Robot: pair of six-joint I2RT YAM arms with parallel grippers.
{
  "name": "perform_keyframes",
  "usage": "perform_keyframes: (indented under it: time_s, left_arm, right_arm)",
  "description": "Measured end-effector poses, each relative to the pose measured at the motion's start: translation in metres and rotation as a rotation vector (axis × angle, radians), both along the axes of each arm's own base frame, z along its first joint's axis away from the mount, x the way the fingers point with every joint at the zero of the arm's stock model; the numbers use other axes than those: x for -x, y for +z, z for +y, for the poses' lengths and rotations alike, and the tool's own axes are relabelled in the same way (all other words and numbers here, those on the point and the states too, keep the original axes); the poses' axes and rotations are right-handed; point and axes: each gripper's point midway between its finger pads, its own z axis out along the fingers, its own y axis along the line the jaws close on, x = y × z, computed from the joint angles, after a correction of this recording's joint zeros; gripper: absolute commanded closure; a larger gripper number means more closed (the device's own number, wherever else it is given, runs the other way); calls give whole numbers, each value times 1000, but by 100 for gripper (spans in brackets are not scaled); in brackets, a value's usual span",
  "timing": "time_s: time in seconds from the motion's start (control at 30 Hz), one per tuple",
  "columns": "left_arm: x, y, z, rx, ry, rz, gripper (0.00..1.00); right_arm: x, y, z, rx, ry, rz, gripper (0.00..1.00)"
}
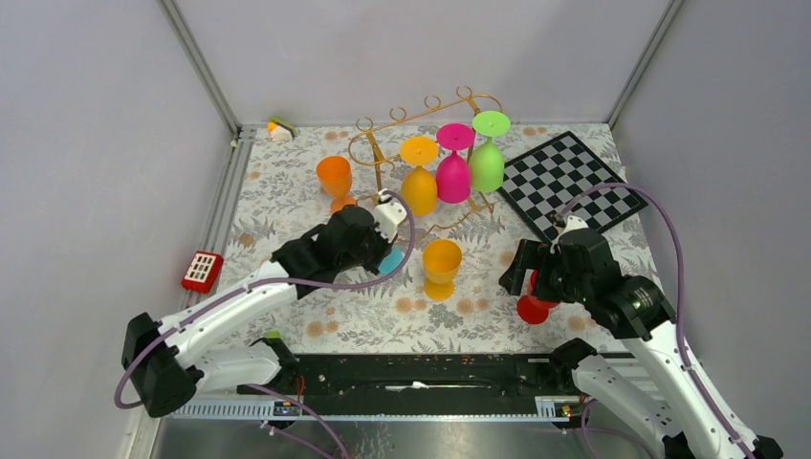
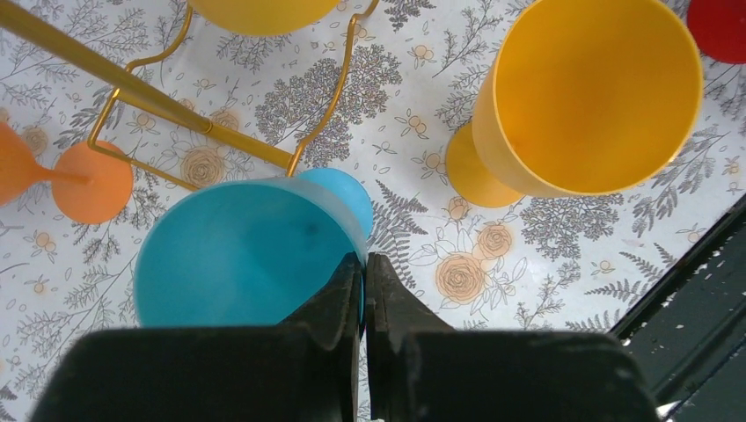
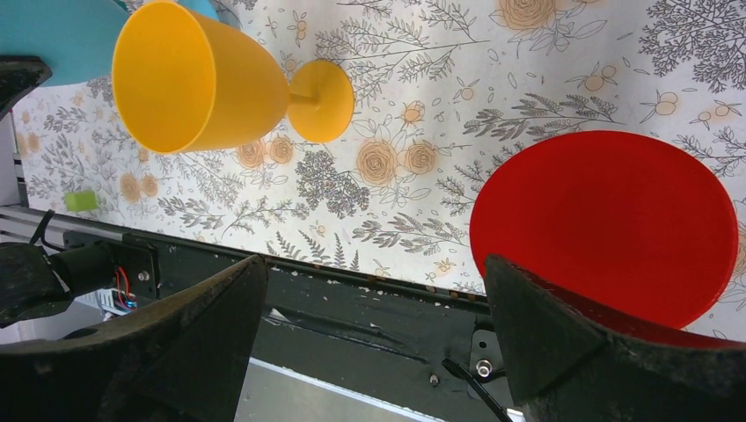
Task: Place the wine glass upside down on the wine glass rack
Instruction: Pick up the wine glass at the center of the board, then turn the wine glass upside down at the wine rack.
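Currently left end effector point(image 2: 362, 272) pinches blue wine glass point(image 2: 233, 255) by rim.

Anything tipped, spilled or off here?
Nothing stands out. Three glasses hang upside down on the rack; the orange glass and yellow glass stand upright; the left claw pinches the blue glass by its rim.

Checkerboard point(image 1: 571, 182) right of rack point(image 1: 421, 122)

Soft, even light is falling from above, leaving only faint shadows on the tablecloth point(image 1: 478, 316). It is glowing through the blue wine glass point(image 2: 237, 255). The left gripper point(image 2: 363, 264) and right gripper point(image 3: 374, 272) are looming dark and slightly soft-focused along the bottom of the wrist views.
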Motion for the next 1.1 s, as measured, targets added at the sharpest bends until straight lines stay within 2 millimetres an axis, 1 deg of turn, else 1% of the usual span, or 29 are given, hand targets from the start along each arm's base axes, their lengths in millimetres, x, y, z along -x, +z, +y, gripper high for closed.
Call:
perform_keyframes:
  time_s: [0.13,0.37,0.57,0.7,0.93,1.0,1.1]
  left_arm:
    - [8,12,7,37,20,-2,100]
    - [26,45,26,127,53,-29,100]
    - [45,74,43,206,71,-45,100]
    - [59,98,54,293,84,-60,100]
    - [80,152,67,502,103,-102,100]
    - [83,165,68,558,105,-105,100]
    - [87,174,62,621,91,-85,100]
  right_arm:
    - [1,3,2,-10,6,-2,0]
    - [2,5,4,-29,9,4,0]
    - [3,21,9,-69,15,-21,0]
    - [4,29,13,-105,20,-24,0]
    - [8,38,29,-208,26,5,1]
    - [8,42,33,-235,29,8,2]
    - [6,48,41,-283,36,6,4]
